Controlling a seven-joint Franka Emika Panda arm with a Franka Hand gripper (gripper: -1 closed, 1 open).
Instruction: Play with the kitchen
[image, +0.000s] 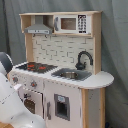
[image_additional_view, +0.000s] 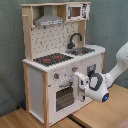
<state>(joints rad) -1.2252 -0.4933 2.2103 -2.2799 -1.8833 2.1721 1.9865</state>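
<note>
Where it stands: the kitchen (image_additional_view: 55, 65) rests on a wooden worktop (image_additional_view: 30, 119) before a grey curtain (image: 114, 45), shown in both exterior views.
Arm: white, reaching in from the second exterior view's right (image_additional_view: 116, 67).
Oven door: windowed, low on the front (image_additional_view: 64, 96).
Stovetop: black with red rings (image: 36, 66).
Sink: black faucet behind the basin (image: 82, 60).
Tool: at the oven door's handle; whether its fingers are apart or together, I cannot tell.
</note>
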